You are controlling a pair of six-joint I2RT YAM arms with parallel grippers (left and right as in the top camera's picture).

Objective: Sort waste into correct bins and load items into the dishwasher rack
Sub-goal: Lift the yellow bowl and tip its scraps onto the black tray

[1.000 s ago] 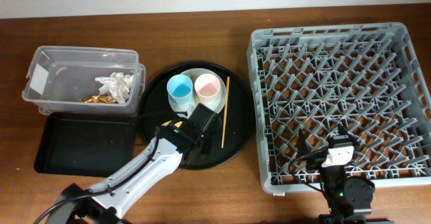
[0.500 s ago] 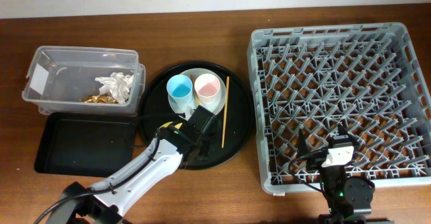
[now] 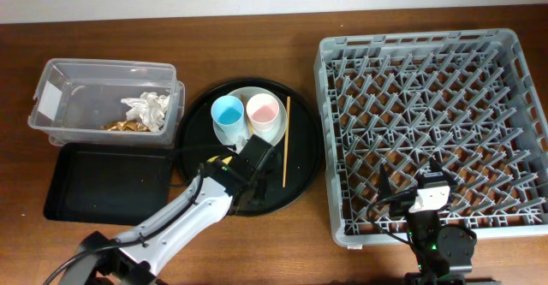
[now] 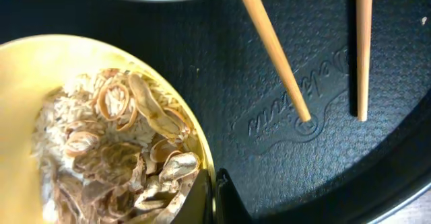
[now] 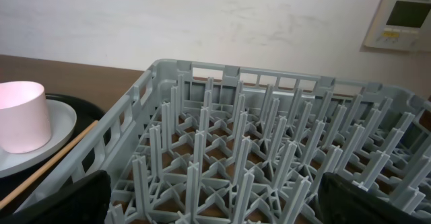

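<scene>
As far as we can tell, nothing but the left fingers has shifted since a second ago. The left fingers [image 4: 225,200] have just clenched on the rim of the bowl [image 4: 27,83]. The bowl sits on the near part of the round tray [image 3: 300,178], with the scraps [image 4: 114,150] heaped inside it. Two chopsticks [image 4: 273,49] lie on the round tray just right of the bowl, not touching it. Farther back on that tray, the plate [image 3: 257,91] carries the blue cup [image 3: 229,111] and the pink cup [image 3: 264,110] side by side. The right fingers [image 5: 60,197] are spread wide and released, holding nothing, over the near edge of the rack [image 3: 428,80], as before. On the left of the desk [image 3: 257,37], the tissue [image 3: 147,108] and wrapper [image 3: 120,126] lie in the tub [image 3: 86,88]. The black tray [image 3: 103,182] lies just on the near side of the tub.
</scene>
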